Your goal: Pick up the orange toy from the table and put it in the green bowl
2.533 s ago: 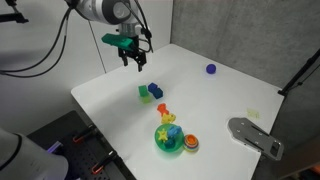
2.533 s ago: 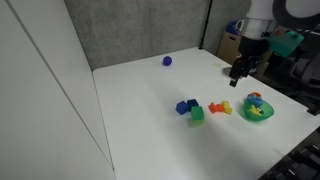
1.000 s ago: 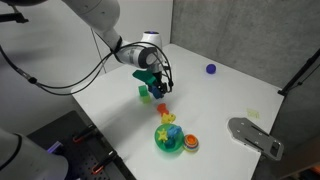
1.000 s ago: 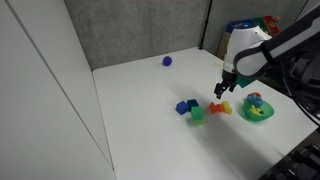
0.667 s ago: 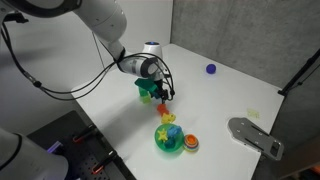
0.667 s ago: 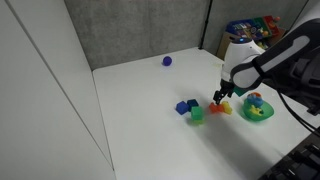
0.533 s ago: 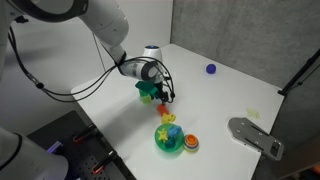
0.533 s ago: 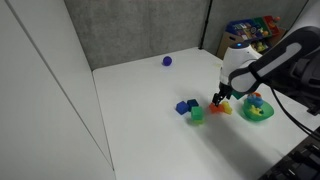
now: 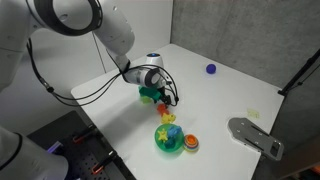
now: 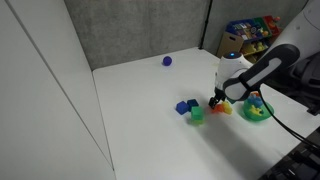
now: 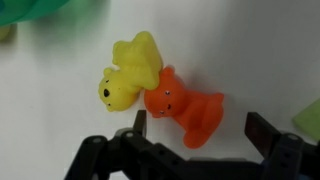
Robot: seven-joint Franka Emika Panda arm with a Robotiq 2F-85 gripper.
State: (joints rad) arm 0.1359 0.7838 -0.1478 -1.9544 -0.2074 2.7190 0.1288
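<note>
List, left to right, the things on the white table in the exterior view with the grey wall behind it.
purple ball → blue block → green block → orange toy → green bowl
</note>
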